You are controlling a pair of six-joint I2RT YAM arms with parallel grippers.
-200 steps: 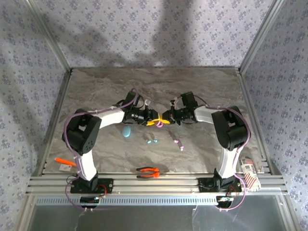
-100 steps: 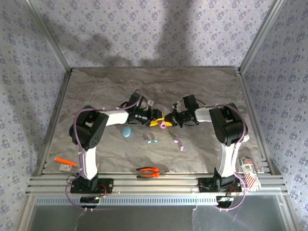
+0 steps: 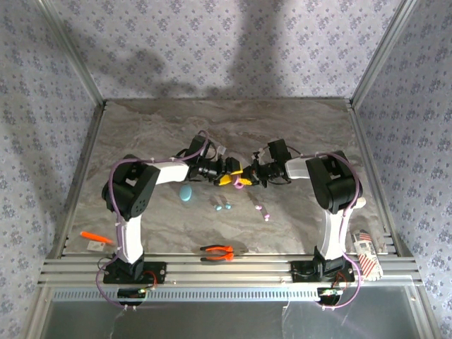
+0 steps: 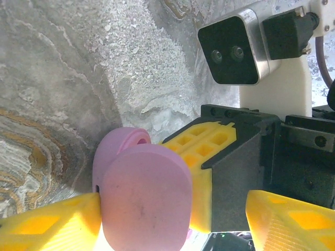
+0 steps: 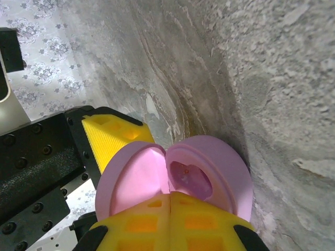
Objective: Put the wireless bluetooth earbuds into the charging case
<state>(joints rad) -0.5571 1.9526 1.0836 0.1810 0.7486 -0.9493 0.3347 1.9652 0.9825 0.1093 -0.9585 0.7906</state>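
Top: L gripper (image 3: 227, 176) and R gripper (image 3: 248, 176) meet at pink case (image 3: 240, 183); buds (image 3: 258, 206) loose on table (image 3: 155, 134). L wrist: jaws spread, case (image 4: 144, 201) against one finger (image 4: 47, 222). R wrist: fingers (image 5: 146, 225) pinched on open case (image 5: 209, 167) (hinge, prob.); steady it, socket (image 5: 189, 180) up, before fetching buds.

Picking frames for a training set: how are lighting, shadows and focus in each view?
Top external: even light, sharp, broad soft shadows on the back wall. Left wrist: the pink case close up and slightly soft, the table crisp, a bright glow at the bottom edge. Right wrist: no glare, the open case evenly lit, a dark shadow beside it on the table.
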